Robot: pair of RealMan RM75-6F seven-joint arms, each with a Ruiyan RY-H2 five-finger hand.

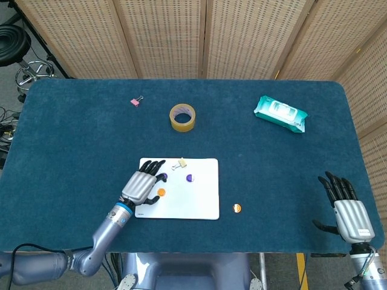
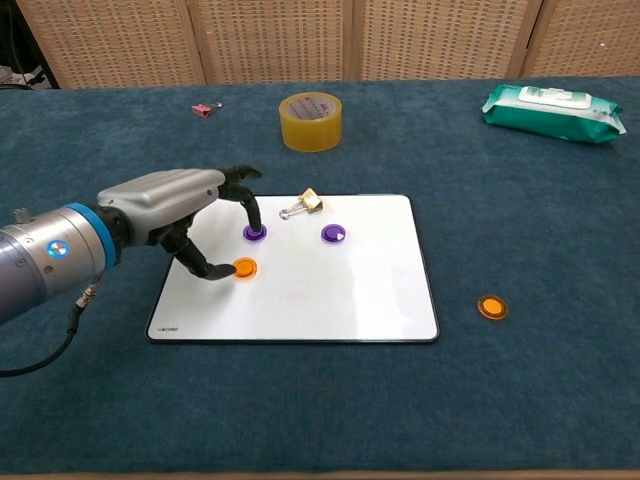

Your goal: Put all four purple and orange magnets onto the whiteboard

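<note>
The whiteboard (image 1: pixel 199 202) (image 2: pixel 340 290) lies flat at the table's front centre. On it sit two purple magnets (image 2: pixel 255 233) (image 2: pixel 334 234) and one orange magnet (image 2: pixel 245 267). A second orange magnet (image 1: pixel 236 208) (image 2: pixel 491 307) lies on the blue cloth to the right of the board. My left hand (image 1: pixel 142 183) (image 2: pixel 175 203) hovers over the board's left part with its fingers apart. One fingertip is above the left purple magnet (image 1: pixel 163 176) and the thumb tip is beside the orange magnet (image 1: pixel 161 192). My right hand (image 1: pixel 347 208) hovers open near the front right edge, holding nothing.
A gold binder clip (image 1: pixel 180 164) (image 2: pixel 303 205) lies on the board's top edge. Further back stand a tape roll (image 1: pixel 182 116) (image 2: pixel 311 120), a pink clip (image 1: pixel 136 101) (image 2: pixel 205 109) and a green wipes pack (image 1: pixel 280 113) (image 2: pixel 553 110).
</note>
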